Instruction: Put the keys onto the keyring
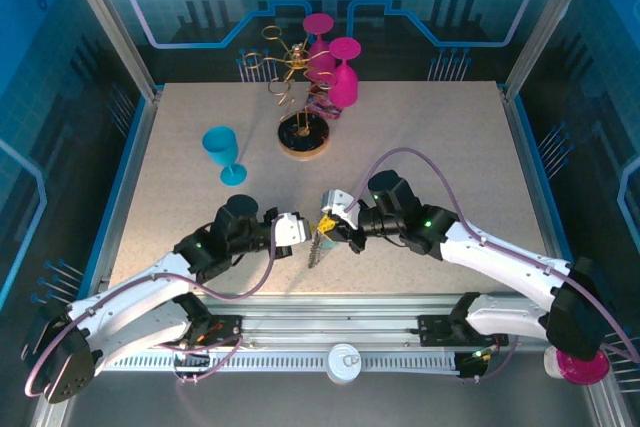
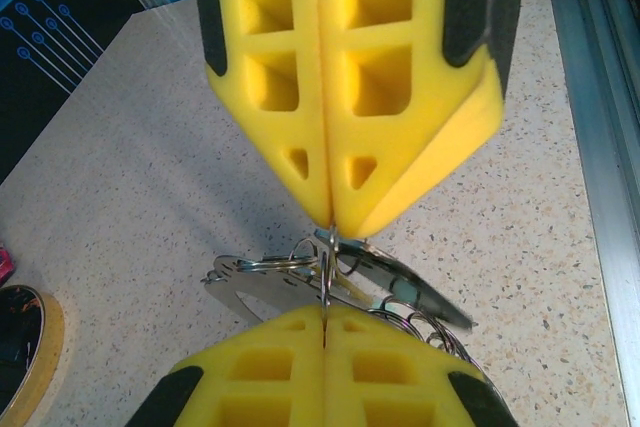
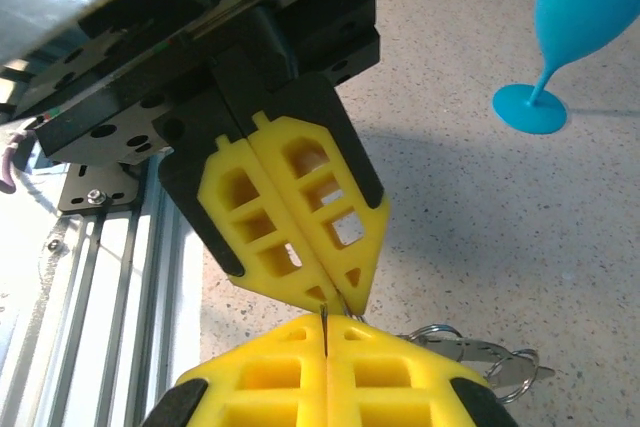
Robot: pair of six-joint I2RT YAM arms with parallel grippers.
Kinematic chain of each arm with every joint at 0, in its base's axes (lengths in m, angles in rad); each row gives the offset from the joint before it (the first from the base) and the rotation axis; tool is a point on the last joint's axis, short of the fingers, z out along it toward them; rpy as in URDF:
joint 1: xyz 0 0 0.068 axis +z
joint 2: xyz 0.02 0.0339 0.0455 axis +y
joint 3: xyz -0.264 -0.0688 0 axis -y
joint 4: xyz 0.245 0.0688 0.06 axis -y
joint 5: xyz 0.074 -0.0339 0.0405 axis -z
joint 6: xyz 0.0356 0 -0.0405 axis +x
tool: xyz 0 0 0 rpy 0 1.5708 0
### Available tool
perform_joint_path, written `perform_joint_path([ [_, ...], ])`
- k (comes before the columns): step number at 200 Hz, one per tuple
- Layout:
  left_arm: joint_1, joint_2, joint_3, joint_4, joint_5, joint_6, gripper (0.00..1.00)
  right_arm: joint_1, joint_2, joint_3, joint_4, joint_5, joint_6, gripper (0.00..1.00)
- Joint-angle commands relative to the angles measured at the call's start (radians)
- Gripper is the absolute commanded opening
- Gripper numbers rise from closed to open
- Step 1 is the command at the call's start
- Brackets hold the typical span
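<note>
Step in hand: the threading itself; the left pincer and right pincer meet tip to tip just below the middle of the top view, above the table, with the keys hanging beneath them in a small bunch; both pincers are closed, each nipping thin wire of the keyring at its fingertips. Judgement: the work is mid-way, since no key can be confirmed as fully seated; the next move calls for one pincer to hold the ring steady while the other works a key along the wire, with very little slack. The left wrist view adds the wire loops and flat silver blades between the tips at lower centre, which the top view reduces to a blur; the right wrist view places the bunch at lower right and a blue goblet at upper right; the top view alone gives the wire rack beyond.
</note>
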Motion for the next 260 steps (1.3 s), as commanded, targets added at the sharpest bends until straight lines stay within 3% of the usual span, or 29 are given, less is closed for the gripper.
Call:
perform_joint_path([
  [1,-0.005,-0.009,-0.003,0.009,0.038,0.012,0.00,0.016,0.008,0.029,0.023,0.019,-0.006,0.00],
  [117,-0.006,-0.011,-0.004,0.010,0.041,0.001,0.00,0.024,0.027,0.039,0.011,0.050,-0.006,0.00],
  [186,-0.005,-0.016,-0.007,0.015,0.032,0.001,0.00,0.025,0.005,0.019,0.012,0.186,0.037,0.00],
  [260,-0.005,-0.019,-0.008,0.016,0.029,0.008,0.00,0.019,0.003,0.018,0.000,0.205,0.073,0.00],
])
